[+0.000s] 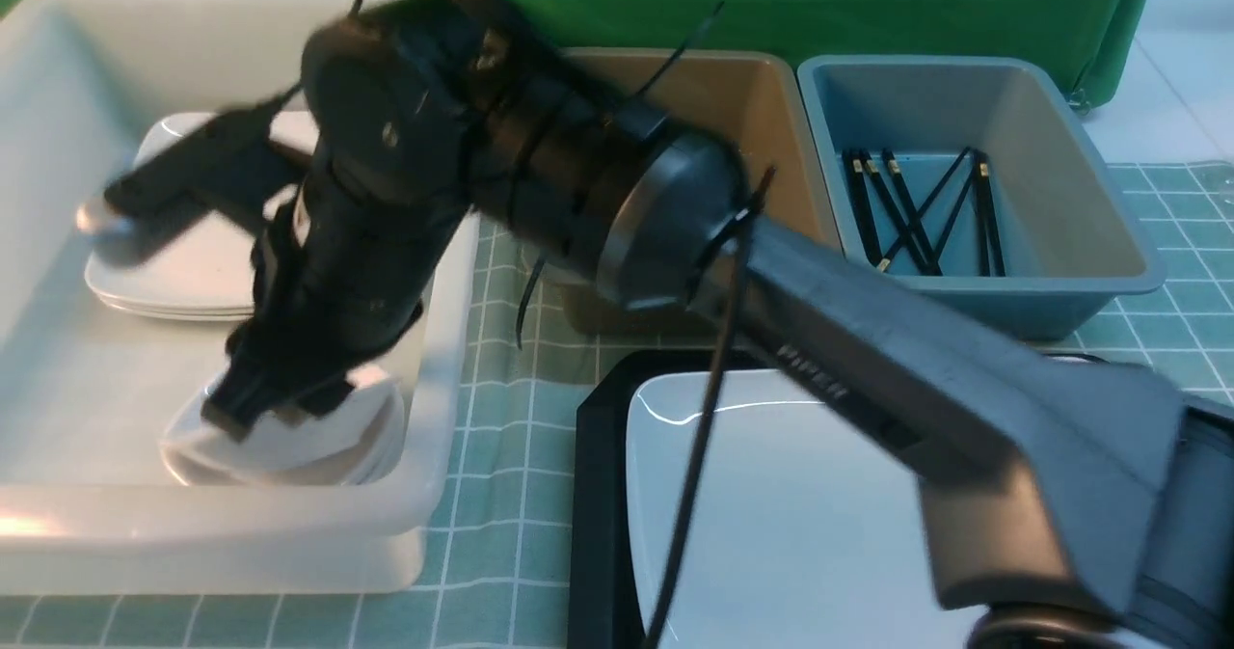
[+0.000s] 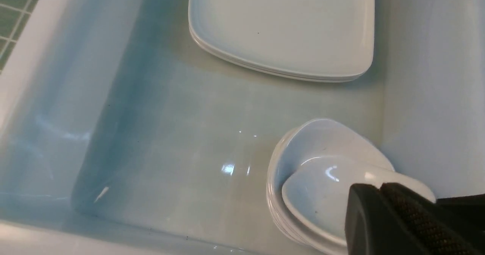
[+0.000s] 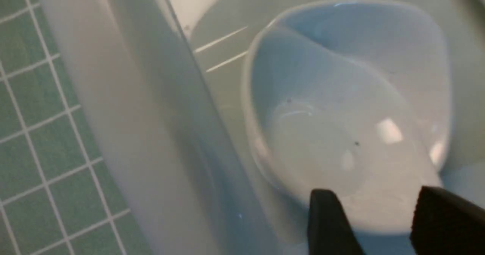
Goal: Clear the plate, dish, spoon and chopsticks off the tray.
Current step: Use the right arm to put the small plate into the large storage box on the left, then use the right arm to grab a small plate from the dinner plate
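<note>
About to grasp: right gripper (image 3: pixel 375 194) spread, fingers either side of the dish (image 3: pixel 333 133), which sits on the stack (image 2: pixel 280 209) in the white tub's (image 1: pixel 193 543) near right corner.
Left gripper: pressed together, not clearly seen.
Next: plate (image 1: pixel 800 533) on the tray (image 1: pixel 598 533), right of the tub, beneath the right arm.

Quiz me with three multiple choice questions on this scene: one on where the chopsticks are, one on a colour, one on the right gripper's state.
1. Where do the chopsticks lie? A in the brown bin; B in the blue bin; C on the tray.
2. What colour is the tub holding the stacked plates? A brown; B blue; C white.
3. How is the right gripper? A shut; B open; C out of view.
Answers: B, the sticks cross on the blue bin's floor; C, its walls are white; B, its jaws stand apart over the small dishes.
</note>
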